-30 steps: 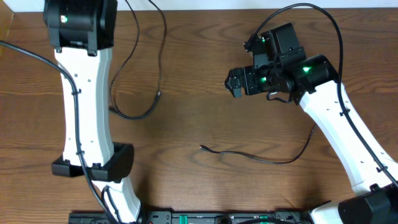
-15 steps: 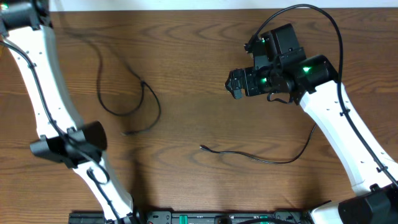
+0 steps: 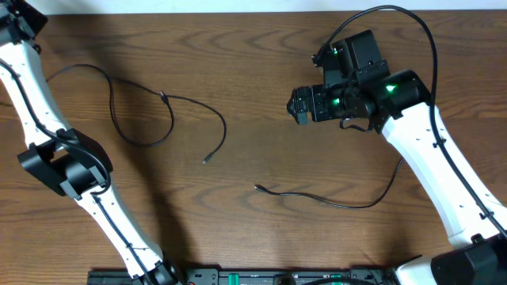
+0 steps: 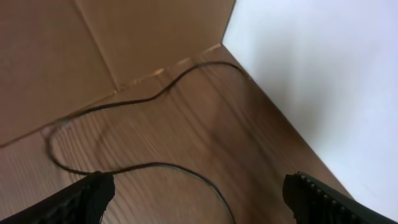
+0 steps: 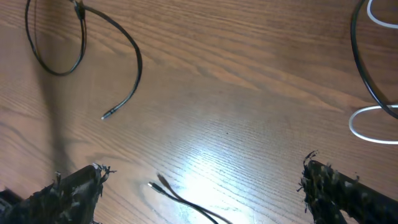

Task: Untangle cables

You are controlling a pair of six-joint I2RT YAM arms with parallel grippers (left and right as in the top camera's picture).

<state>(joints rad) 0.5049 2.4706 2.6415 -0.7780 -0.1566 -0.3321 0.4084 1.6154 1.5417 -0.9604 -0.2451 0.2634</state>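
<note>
One long black cable (image 3: 163, 96) lies loose at the left of the wooden table, looped and crossing itself, its plug end pointing to the middle. My left gripper (image 4: 199, 200) hangs open over this cable (image 4: 155, 164) near the far left corner, holding nothing; the overhead view cuts its fingers off. A second black cable (image 3: 333, 203) curves across the front middle, running under the right arm. Above the table my right gripper (image 3: 301, 105) is open and empty, that cable's plug (image 5: 163, 186) lying on the wood below. A white cable (image 5: 352, 121) loops at the right edge of the right wrist view.
A cardboard wall (image 4: 62, 62) and a white wall (image 4: 311, 74) meet at the far left corner. The right arm's thick black wire (image 5: 357, 56) arcs over the table. A dark equipment rail (image 3: 261, 277) runs along the front edge.
My left arm swung left toward the far corner, pulling the looped black cable leftward. Its gripper has opened, and the cable now lies spread on the table. The right arm has not moved.
</note>
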